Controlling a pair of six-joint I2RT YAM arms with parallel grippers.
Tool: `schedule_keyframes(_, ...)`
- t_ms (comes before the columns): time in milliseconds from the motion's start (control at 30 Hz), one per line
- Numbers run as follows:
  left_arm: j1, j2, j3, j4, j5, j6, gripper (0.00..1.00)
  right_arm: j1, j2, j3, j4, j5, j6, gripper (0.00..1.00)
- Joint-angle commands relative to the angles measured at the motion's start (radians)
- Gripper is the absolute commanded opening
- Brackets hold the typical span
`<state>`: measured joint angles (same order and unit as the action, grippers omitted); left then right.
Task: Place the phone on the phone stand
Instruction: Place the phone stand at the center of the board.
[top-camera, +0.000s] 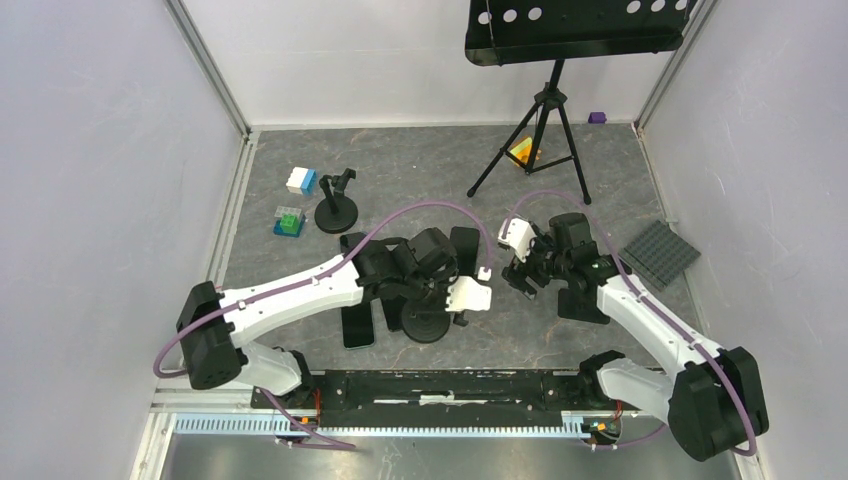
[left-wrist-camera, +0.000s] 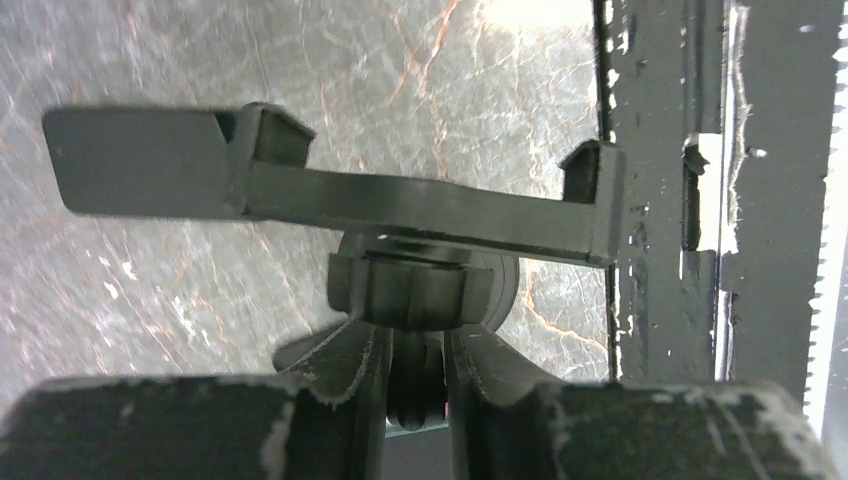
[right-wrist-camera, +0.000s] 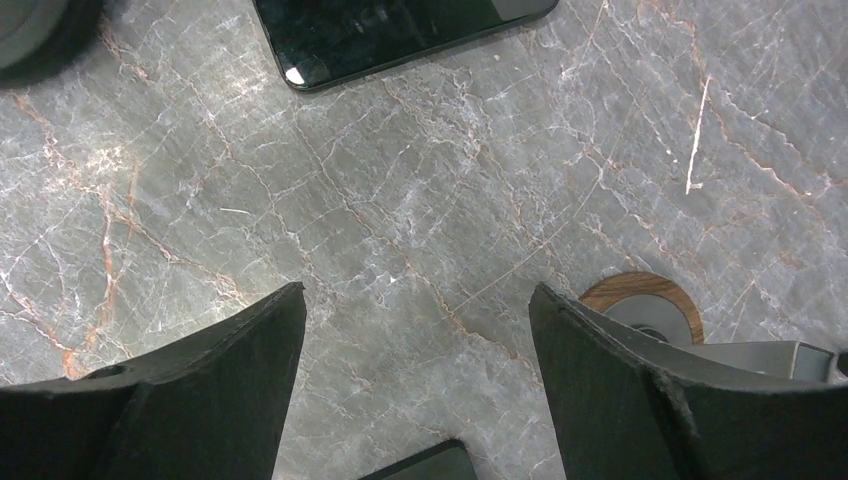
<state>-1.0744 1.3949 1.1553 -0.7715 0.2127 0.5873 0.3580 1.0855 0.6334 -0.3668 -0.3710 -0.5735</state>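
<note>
Black phone stand (top-camera: 425, 324) and dark phone (top-camera: 358, 325) on a grey marbled table (top-camera: 420, 170).
We see the stand upright on its round base near the table's front edge. Its flat cradle bar has two hooked ends, and its stem is pinched in the left gripper (left-wrist-camera: 415, 375). The phone, a slim dark slab, lies flat near the base, on its left.

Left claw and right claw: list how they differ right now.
The left claw is closed around the stem of the phone stand; the right claw stands wide open with nothing between its fingers. The left claw sits just under the stand's cradle; the right claw hangs over the table, short of the phone. Both have dark fingers.
</note>
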Motion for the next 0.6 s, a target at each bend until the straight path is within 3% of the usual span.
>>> schedule_keyframes(0, -0.001, 0.016, 0.106, 0.005, 0.194, 0.182, 0.15, -0.001, -0.032, 0.003, 0.043, 0.001, -0.006, 0.87)
schedule_keyframes(233, -0.001, 0.177, 0.326, -0.255, 0.364, 0.441, 0.14, 0.0, -0.004, 0.035, 0.046, 0.004, 0.028, 0.87)
schedule_keyframes(333, -0.001, 0.247, 0.387, -0.372, 0.375, 0.564, 0.13, -0.001, 0.022, 0.054, 0.048, 0.007, 0.039, 0.87)
schedule_keyframes(567, 0.0, 0.277, 0.362, -0.381, 0.363, 0.737, 0.11, -0.001, 0.06, 0.081, 0.062, 0.02, 0.052, 0.87)
